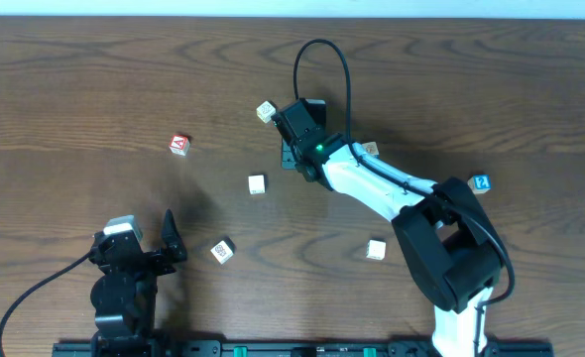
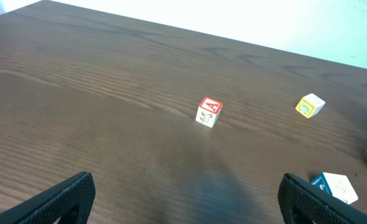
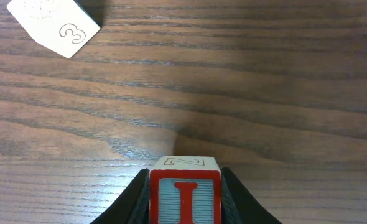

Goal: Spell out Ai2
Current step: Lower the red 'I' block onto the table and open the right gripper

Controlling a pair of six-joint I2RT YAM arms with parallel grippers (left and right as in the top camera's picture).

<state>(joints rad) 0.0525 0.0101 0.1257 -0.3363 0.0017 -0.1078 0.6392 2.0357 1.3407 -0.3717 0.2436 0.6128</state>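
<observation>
- Red "I" block [image 3: 185, 196] sits pinched in the right gripper [image 3: 185, 177], near a "3" block [image 3: 56, 22].
- Spread wide and empty, the left gripper [image 2: 186, 193] faces the "A" block [image 2: 209, 112] on the table [image 2: 78, 93].

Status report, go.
Left gripper open, empty. Right gripper shut on I block. A block sits apart, untouched. 3 block lies ahead of right gripper.

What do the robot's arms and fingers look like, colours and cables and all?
The right arm has white links with black joints, a small green light near its wrist, and a black cable looping above it. The left arm is black, with a pale block on top and a dark trailing cable. Both arms' fingers are black.
</observation>
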